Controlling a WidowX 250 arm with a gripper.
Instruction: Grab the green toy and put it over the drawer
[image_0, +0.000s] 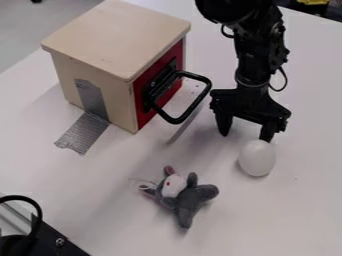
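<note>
1. Small grey plush toy with a white face (189, 198): lying on the white desk (93, 195), well apart from the gripper.
2. Black two-finger gripper (246, 129): above the desk, pointing down; fingers spread. White egg-shaped object (257, 159) at the tip of one finger; contact cannot be told.
3. Cream wooden box with red front (110, 42): black handle (175, 120) on that front; grey tape (82, 134) runs from its side onto desk.

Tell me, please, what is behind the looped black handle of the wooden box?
Behind the black handle are a dark bracket and the red front of the wooden box. The box's inside is covered by that front, so its contents cannot be seen.
</note>
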